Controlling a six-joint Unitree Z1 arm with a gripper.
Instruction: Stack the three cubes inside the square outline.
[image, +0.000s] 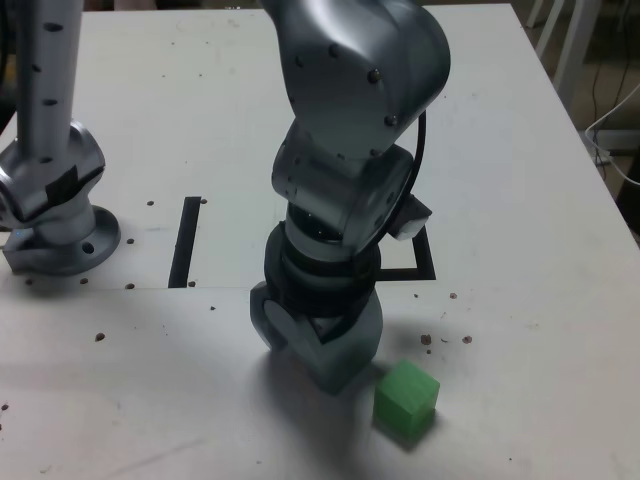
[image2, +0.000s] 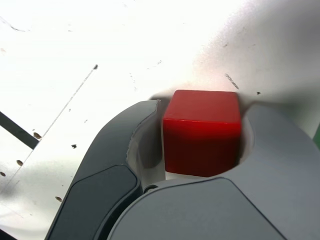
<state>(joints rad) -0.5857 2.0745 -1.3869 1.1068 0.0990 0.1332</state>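
Note:
In the wrist view a red cube (image2: 201, 132) sits on the white table between the two grey jaws of my gripper (image2: 200, 106), which press against both of its sides. In the exterior view the gripper (image: 320, 350) is down at the table near the front and hides the red cube. A green cube (image: 405, 402) lies on the table just to the exterior view's right of the gripper, apart from it. Only a corner of the square outline (image: 426, 264) shows behind the arm. No yellow cube is in view.
A straight black strip (image: 185, 240) lies on the table to the exterior view's left of the arm. A second arm's grey base (image: 55, 235) stands at the far left. The table's right edge (image: 590, 190) runs past white furniture legs and cables.

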